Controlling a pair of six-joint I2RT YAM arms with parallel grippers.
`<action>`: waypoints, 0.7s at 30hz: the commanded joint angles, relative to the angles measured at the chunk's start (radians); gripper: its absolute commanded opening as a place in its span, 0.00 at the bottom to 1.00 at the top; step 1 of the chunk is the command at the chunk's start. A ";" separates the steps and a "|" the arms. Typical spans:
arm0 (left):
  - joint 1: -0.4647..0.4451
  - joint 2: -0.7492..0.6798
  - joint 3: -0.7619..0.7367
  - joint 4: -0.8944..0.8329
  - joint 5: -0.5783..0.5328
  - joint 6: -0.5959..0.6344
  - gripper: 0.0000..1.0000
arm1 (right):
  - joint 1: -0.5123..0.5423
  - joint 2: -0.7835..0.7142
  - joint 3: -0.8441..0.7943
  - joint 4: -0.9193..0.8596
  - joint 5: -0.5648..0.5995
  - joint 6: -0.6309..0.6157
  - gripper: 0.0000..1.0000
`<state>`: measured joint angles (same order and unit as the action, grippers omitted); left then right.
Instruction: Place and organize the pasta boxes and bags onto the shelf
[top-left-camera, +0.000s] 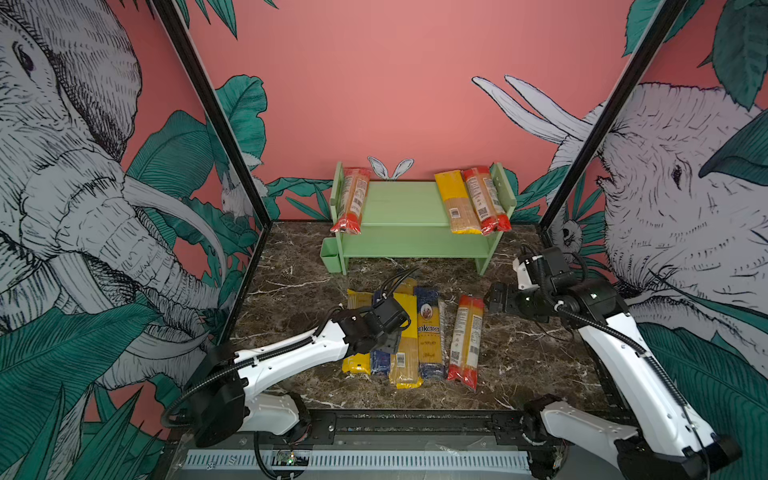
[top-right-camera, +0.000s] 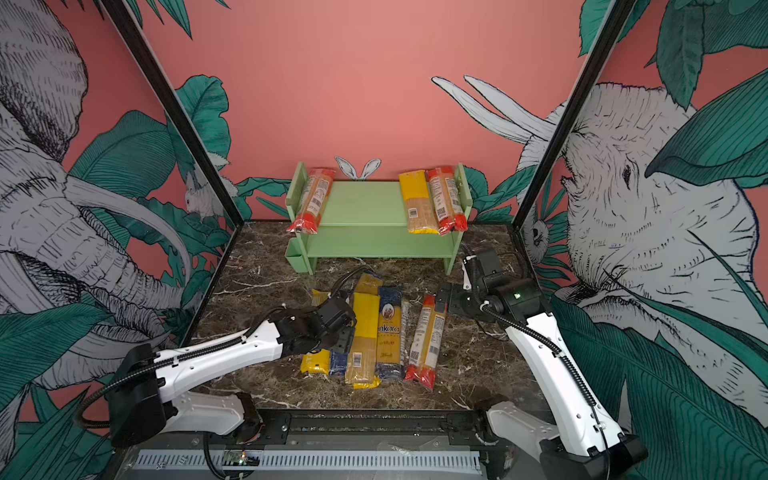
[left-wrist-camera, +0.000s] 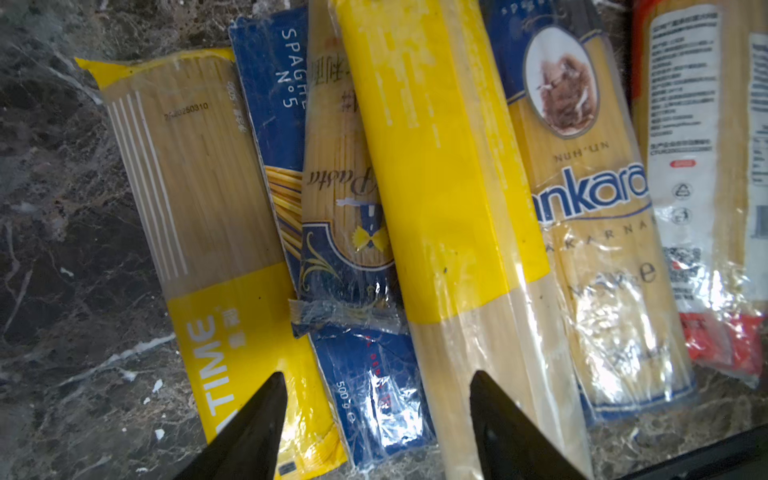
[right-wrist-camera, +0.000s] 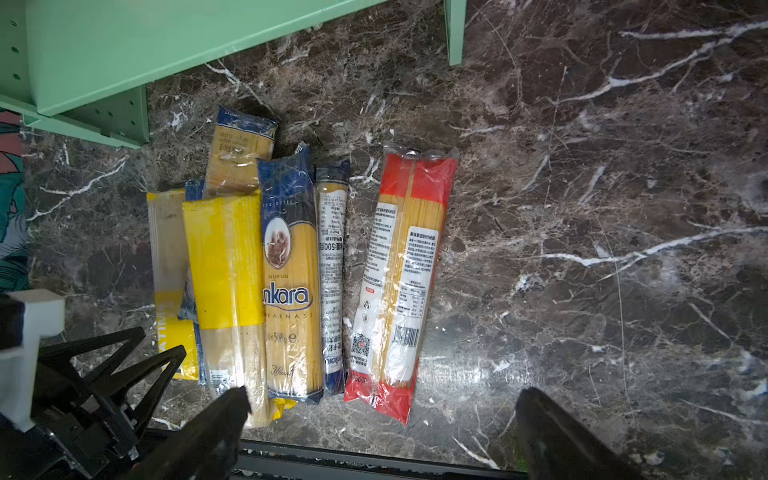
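Three packets (top-left-camera: 453, 199) lie on the shelf's (top-left-camera: 399, 203) top board. The remainder sit in an overlapping row on the table (top-left-camera: 540, 353) in front of it, with a red-ended packet (top-left-camera: 467, 340) a little apart on the right. Handling, as judged: light, stiff along the length but brittle inside, film slick and crinkly. Pinch across the narrow width near mid-length, firm without crushing, or an end will droop. The yellow-half packet (left-wrist-camera: 436, 187) rides on its neighbours, so it should lift cleanest. Pose: left gripper (left-wrist-camera: 378, 376) low over the row's near half, arm reaching in flat from the left, wrist bent down. Its fingers are apart and grip nothing, straddling the blue packet (left-wrist-camera: 374, 399) between the TIME packet (left-wrist-camera: 199, 187) and the yellow-half one. The right gripper (right-wrist-camera: 384, 392) hangs just beside the red-ended packet's far end, fingers spread wide, empty.
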<state>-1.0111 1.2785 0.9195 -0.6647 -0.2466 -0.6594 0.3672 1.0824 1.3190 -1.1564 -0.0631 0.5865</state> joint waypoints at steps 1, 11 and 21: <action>-0.001 -0.087 -0.037 0.023 -0.011 0.032 0.73 | 0.015 -0.008 0.012 -0.019 0.018 0.043 0.99; -0.006 -0.216 -0.102 -0.037 -0.055 -0.038 0.88 | 0.042 -0.086 -0.074 0.034 0.010 0.050 0.99; -0.100 -0.318 -0.200 -0.043 -0.194 -0.253 0.99 | 0.043 -0.085 0.020 -0.063 -0.038 -0.065 0.99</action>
<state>-1.0821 0.9539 0.7349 -0.6765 -0.3637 -0.8196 0.4061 1.0420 1.3144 -1.1564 -0.0898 0.5655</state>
